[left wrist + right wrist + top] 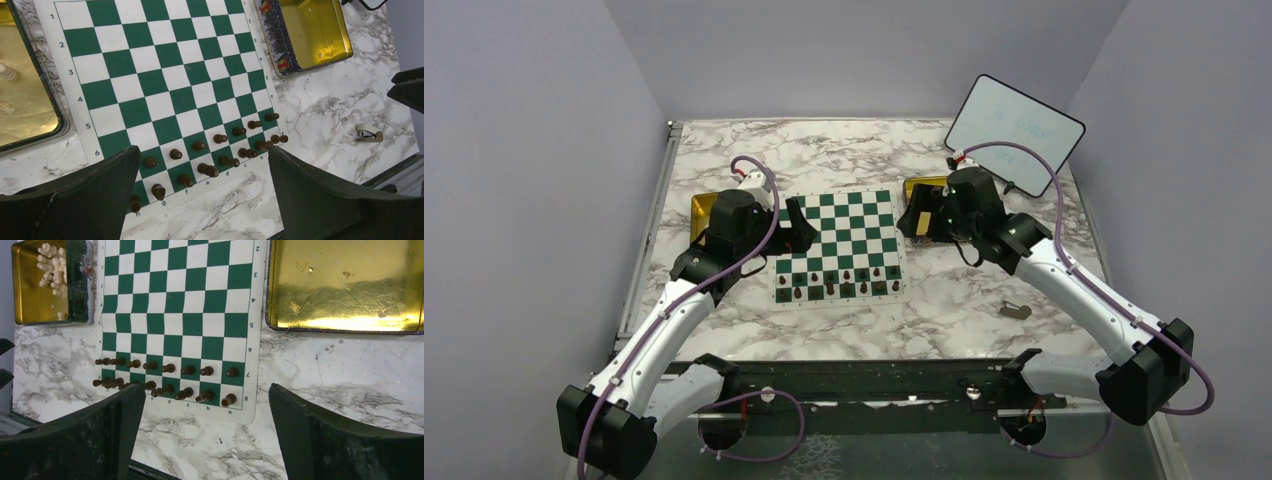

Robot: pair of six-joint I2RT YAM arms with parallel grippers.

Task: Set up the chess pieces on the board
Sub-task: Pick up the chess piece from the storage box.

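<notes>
Nearest us, the dark chess pieces (pixel 839 283) stand on the board's (pixel 839 225) two near rows. Our left tool (pixel 202 152) hangs spread wide over the board's left edge, and the right tool (pixel 205 387) is spread too, by the right gold tray (pixel 345 285). The cream pieces (pixel 52 262) sit heaped in the left gold tray (pixel 30 295).

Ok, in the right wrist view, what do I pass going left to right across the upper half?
A gold tray holding cream pieces → the board → a second gold tray.
</notes>
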